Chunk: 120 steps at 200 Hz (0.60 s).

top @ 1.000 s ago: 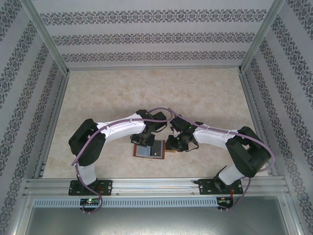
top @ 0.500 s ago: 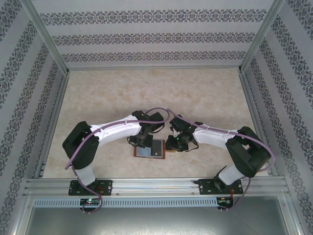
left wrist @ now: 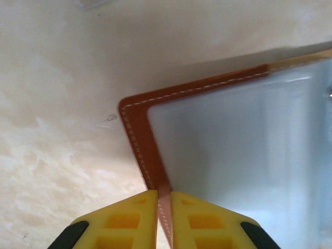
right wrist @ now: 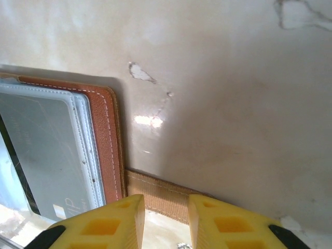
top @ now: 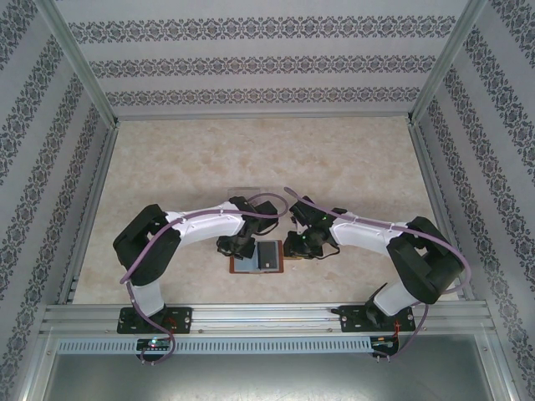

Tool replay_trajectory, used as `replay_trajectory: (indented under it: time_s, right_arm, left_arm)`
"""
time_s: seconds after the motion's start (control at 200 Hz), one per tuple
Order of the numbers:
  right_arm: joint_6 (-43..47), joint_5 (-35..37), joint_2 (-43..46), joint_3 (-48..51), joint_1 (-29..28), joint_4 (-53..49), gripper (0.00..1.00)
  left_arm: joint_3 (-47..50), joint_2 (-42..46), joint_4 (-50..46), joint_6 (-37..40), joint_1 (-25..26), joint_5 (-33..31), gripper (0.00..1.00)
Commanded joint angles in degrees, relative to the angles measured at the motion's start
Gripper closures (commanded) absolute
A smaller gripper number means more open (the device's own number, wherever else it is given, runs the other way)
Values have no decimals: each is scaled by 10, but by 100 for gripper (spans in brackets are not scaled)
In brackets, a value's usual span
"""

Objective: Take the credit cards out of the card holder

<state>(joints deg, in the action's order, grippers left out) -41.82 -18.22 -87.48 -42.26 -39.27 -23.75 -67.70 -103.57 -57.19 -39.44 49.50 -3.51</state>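
– Leather, reddish-brown: is that the card holder [top: 257,258] lying on the table [top: 351,159]?

– That's it. It lies open and flat, inside up, toward the near edge of the table, right between the two arms.

– What about the left hand [left wrist: 164,201]?

– It's down at the holder's left side. Its yellow fingers [left wrist: 129,220] are almost together, with the stitched leather edge lying flat beneath them, not far from a corner.

– And the right hand [right wrist: 166,205]?

– That one is at the opposite side. Its fingers stand a little apart, and the tan strap tab [right wrist: 158,193] runs across the gap underneath them. Whether they press on it, I can't tell from where I stand.

– Where are the cards?

– A grey credit card [right wrist: 46,140] sits inside the clear-fronted pocket on the right half, just inside the stitched border. The left half shows a pale grey-blue pocket face [left wrist: 249,155], but it's too blurred for me to tell what it holds.
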Motion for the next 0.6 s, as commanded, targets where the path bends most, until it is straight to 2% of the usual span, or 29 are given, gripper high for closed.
replay_trajectory:
  time_s: [0.0, 0.14, 0.245, 0.44, 0.595]
  right_arm:
    - [0, 32, 18, -3, -4, -44, 69]
    - [-4, 31, 34, -10, -5, -52, 67]
    - [-8, 27, 38, -16, -6, -53, 67]
    - [-20, 15, 36, -29, -13, -40, 67]
    - [-34, -3, 20, -36, -24, -15, 66]
  left_arm:
    - [9, 20, -34, -1, -3, -26, 84]
    - [13, 48, -33, 1, -8, -24, 83]
    - [23, 86, 4, -1, -9, -10, 79]
    - [59, 142, 103, -19, -14, 55, 76]
    - [100, 160, 210, -48, -24, 129, 72]
